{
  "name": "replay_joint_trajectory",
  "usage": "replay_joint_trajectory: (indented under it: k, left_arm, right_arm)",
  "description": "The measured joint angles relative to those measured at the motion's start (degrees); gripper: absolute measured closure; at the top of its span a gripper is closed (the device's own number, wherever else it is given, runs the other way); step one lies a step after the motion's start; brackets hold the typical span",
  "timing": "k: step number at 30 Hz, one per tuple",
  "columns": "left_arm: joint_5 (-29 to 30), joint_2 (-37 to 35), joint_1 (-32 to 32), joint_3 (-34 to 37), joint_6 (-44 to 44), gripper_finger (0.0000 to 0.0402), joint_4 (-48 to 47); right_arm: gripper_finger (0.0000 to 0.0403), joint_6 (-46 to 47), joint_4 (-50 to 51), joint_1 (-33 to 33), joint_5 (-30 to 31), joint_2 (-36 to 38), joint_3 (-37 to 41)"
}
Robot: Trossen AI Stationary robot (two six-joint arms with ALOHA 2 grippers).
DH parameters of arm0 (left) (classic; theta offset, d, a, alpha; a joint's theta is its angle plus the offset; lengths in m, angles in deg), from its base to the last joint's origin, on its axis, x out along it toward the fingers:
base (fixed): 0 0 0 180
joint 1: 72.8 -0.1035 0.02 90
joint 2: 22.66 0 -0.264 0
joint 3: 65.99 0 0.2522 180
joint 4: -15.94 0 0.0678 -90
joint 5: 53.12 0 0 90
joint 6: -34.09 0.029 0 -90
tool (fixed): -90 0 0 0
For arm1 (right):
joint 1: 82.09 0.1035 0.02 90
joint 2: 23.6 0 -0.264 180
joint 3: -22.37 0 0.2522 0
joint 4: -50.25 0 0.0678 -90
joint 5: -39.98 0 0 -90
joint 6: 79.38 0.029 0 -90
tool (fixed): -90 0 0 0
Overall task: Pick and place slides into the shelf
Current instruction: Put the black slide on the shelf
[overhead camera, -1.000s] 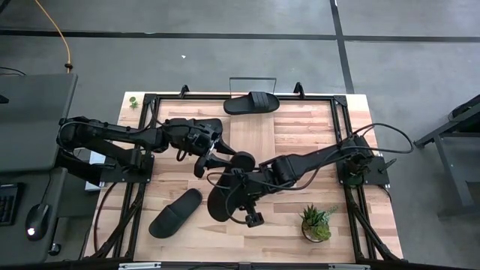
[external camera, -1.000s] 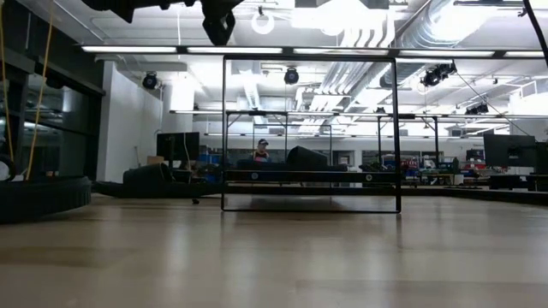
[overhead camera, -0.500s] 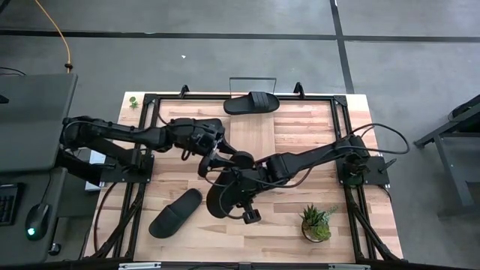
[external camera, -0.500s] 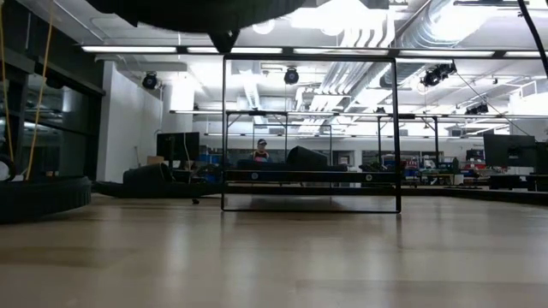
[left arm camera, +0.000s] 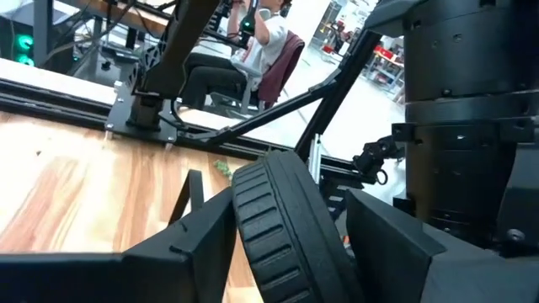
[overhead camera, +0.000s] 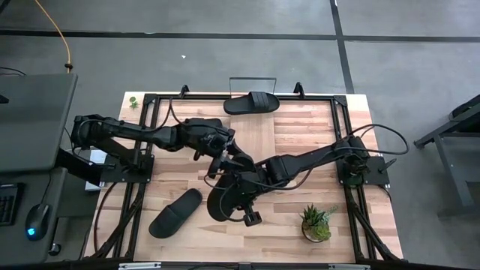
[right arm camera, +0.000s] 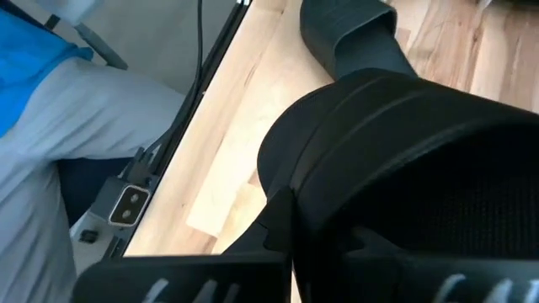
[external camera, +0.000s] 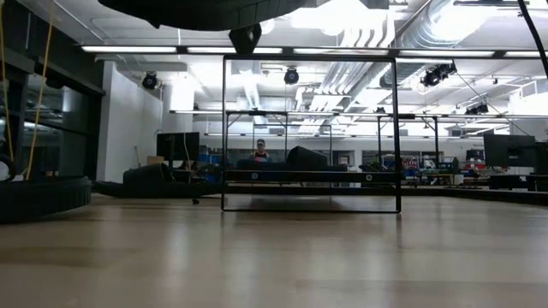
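black slides sit in three spots on the table (overhead camera: 300,127). the right gripper (overhead camera: 229,191), near the table's middle, is clenched on one slide (overhead camera: 219,204); in the right wrist view its dark fingers (right arm camera: 278,244) clamp the edge of that sandal's strap (right arm camera: 404,168), and another slide (right arm camera: 349,34) lies on the wood just beyond it. the left gripper (overhead camera: 225,154) hangs just above and beside the right one, reaching in from the opposite side. in the left wrist view the right gripper's ribbed slide (left arm camera: 286,227) stands on edge between its two dark fingers (left arm camera: 194,244), which sit right against it on both sides, grasping it. the loose slide (overhead camera: 175,212) lies flat off to the near-left of both grippers, well apart from them. the third slide (overhead camera: 251,102) rests at the far edge, on the shelf (overhead camera: 253,87) with thin black wire rails. a small potted plant (overhead camera: 316,223) stands beyond the right gripper's outer side.
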Motion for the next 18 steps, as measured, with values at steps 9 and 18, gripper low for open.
replay_joint_trajectory:
  k: [9,18]
  left_arm:
    - [-0.26,0.00,-0.02,0.00,1.34,0.0315,-0.20]
    - [-0.35,0.00,0.00,0.00,2.38,0.0340,-0.24]
  right_arm:
    - [0.0403,0.60,-0.05,0.09,1.13,0.00,0.00]
    - [0.0374,1.80,-0.21,0.09,0.78,0.02,0.00]
